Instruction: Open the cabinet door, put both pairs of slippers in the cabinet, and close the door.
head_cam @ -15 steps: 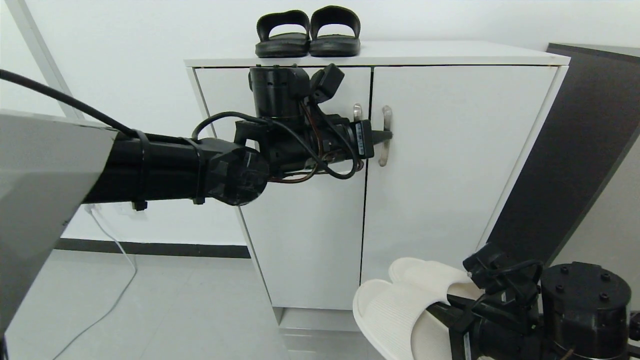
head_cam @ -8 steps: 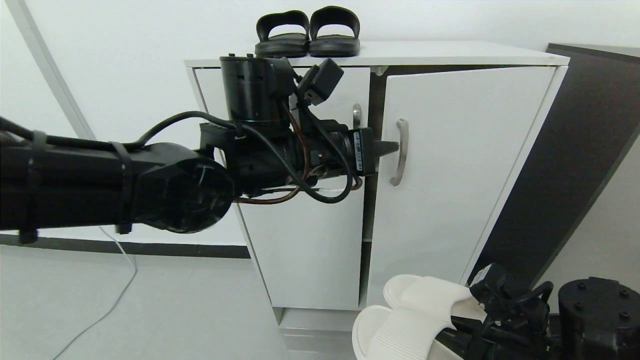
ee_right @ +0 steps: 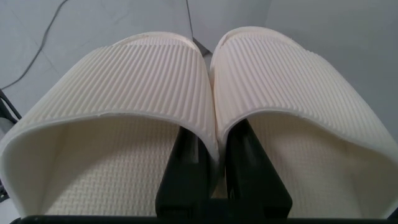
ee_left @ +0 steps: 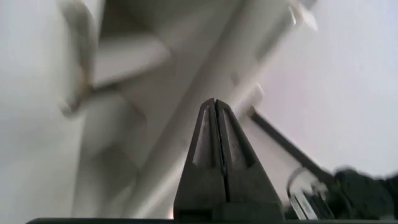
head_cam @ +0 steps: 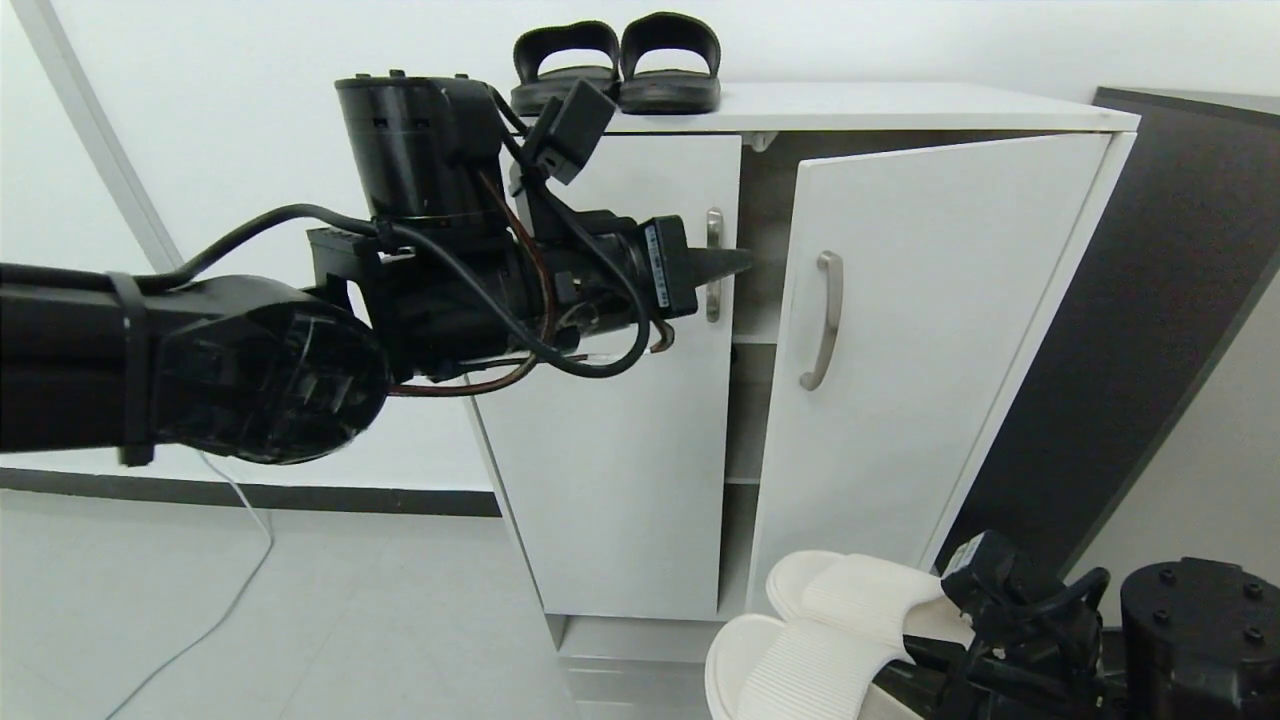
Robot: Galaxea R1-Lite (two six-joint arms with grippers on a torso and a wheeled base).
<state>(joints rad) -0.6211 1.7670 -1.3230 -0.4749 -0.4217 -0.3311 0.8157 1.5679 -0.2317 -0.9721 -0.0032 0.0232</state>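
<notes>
The white cabinet [head_cam: 900,110] has its right door [head_cam: 930,330] ajar, with a dark gap and shelves showing beside the closed left door [head_cam: 610,450]. My left gripper [head_cam: 745,262] hangs shut and empty in front of that gap, by the left door's handle [head_cam: 713,265] and apart from the right door's handle [head_cam: 822,320]. Its fingers [ee_left: 216,109] are pressed together. A black pair of slippers [head_cam: 615,65] sits on the cabinet top. Low at the right, my right gripper [ee_right: 214,155] is shut on the white pair of slippers [head_cam: 800,630], pinching their inner sides [ee_right: 211,87] together.
A dark panel [head_cam: 1150,320] leans against the wall right of the cabinet, close to the swinging door. A white cable [head_cam: 215,600] trails over the grey floor at the left. Open floor lies in front of the cabinet.
The right door has swung from closed to ajar, drawn by my left gripper at its handle. That gripper has since come off the handle and drawn back leftward. The white slippers sank slightly.
</notes>
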